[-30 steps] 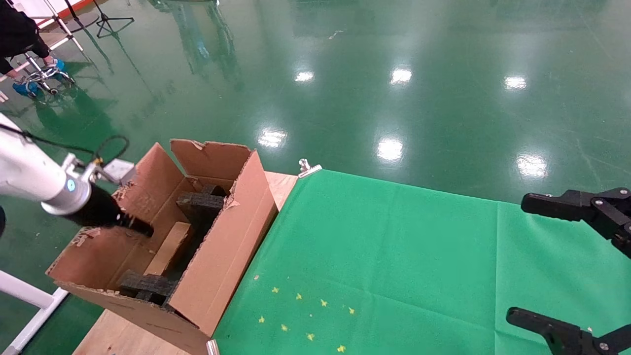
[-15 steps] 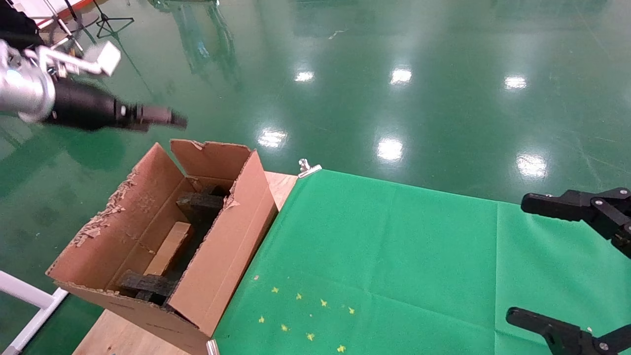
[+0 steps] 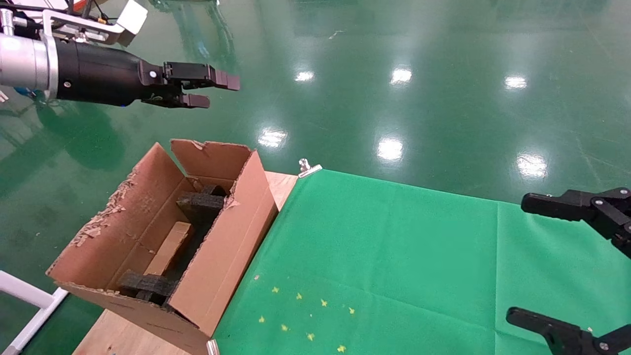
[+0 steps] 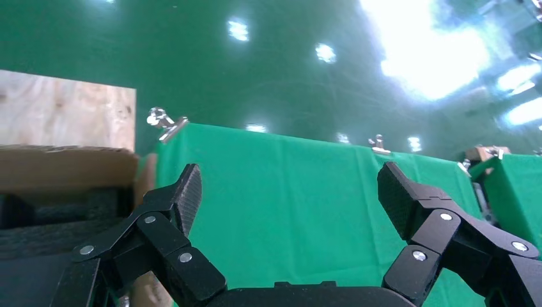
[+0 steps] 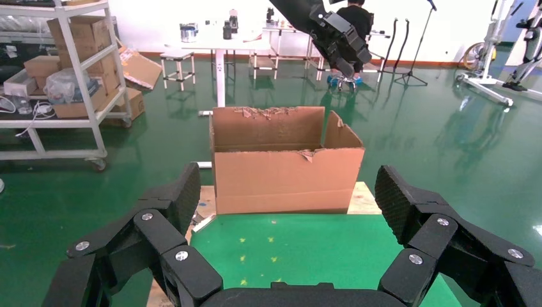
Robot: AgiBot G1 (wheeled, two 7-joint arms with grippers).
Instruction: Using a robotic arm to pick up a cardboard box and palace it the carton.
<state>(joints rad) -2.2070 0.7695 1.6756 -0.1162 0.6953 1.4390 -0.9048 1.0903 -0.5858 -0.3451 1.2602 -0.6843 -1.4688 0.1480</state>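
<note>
The carton [image 3: 224,251] stands on the table's left end, with torn flaps and black foam pieces [image 3: 199,202] inside. The small cardboard box [image 3: 170,246] lies inside it between the foam pieces. My left gripper [image 3: 222,92] is open and empty, high above the carton's far end, on the silver wrist of the robotic arm [image 3: 24,61]. In the left wrist view its fingers [image 4: 185,192] are spread over the green cloth, with the carton's rim [image 4: 64,166] at the side. My right gripper [image 3: 525,259] is open and empty at the table's right edge. The right wrist view faces the carton [image 5: 284,173].
A green cloth [image 3: 394,256] with small yellow star marks [image 3: 305,310] covers the table, held by a metal clip [image 3: 308,167]. Bare wood [image 3: 281,185] shows beside the carton. Shiny green floor lies beyond. Shelves with boxes [image 5: 64,64] stand far off.
My left gripper has risen out of the carton and swung up and to the right, its fingers now open. The small cardboard box stays in the carton. The right arm has not moved.
</note>
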